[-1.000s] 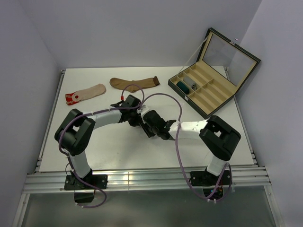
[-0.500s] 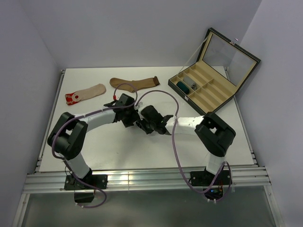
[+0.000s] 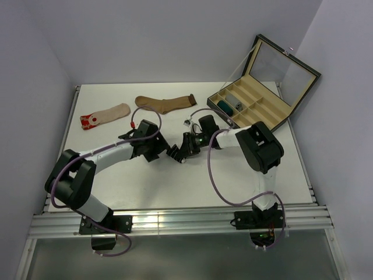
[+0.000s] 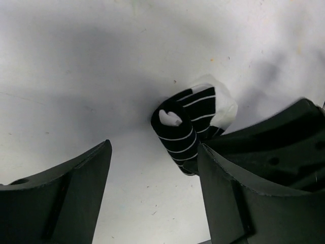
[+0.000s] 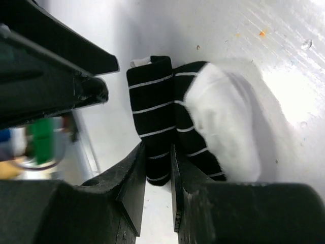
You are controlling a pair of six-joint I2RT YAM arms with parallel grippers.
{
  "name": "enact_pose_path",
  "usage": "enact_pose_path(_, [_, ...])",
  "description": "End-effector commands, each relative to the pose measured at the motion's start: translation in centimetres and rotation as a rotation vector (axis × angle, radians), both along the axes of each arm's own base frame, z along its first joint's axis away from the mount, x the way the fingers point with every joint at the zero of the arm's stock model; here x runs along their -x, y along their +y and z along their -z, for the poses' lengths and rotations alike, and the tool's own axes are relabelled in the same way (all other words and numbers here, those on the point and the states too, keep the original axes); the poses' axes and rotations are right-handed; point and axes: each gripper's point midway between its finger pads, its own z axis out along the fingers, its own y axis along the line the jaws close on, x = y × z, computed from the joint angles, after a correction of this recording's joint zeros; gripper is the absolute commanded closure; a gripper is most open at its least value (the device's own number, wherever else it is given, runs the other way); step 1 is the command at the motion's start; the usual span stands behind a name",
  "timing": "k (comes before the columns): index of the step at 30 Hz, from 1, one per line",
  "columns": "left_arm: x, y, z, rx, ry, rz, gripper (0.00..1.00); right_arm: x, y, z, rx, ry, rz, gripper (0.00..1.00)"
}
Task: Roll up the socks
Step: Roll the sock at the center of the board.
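1. One black striped sock (image 4: 185, 133) sits rolled up mid-bench (image 3: 145, 186).
2. Reckon the right end effector (image 5: 159, 162) is clenched on the roll so it can't unwind.
3. The left end effector (image 4: 153, 152) hangs released, jaws wide.

The left pincer (image 3: 165, 150) and right pincer (image 3: 179, 153) nearly touch on the counter (image 3: 145, 186); a beige sock (image 3: 108, 114) and a brown sock (image 3: 166, 103) lie beyond, an open case (image 3: 265, 111) at right.
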Motion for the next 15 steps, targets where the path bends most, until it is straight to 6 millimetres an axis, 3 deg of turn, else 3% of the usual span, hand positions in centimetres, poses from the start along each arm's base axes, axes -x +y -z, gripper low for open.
enact_pose_path(1, [-0.5, -1.7, -1.2, 0.053, -0.044, 0.017, 0.27, 2.8, -0.2, 1.6, -0.092, 0.264, -0.018, 1.0])
enact_pose_path(5, [-0.5, -3.1, -0.9, 0.063, -0.033, 0.051, 0.3, 2.5, -1.3, 2.8, -0.111, 0.373, 0.043, 1.0])
enact_pose_path(15, [0.4, -3.4, 1.9, 0.029, 0.04, 0.054, 0.41, 1.9, -2.3, 4.8, -0.087, 0.454, 0.118, 0.99])
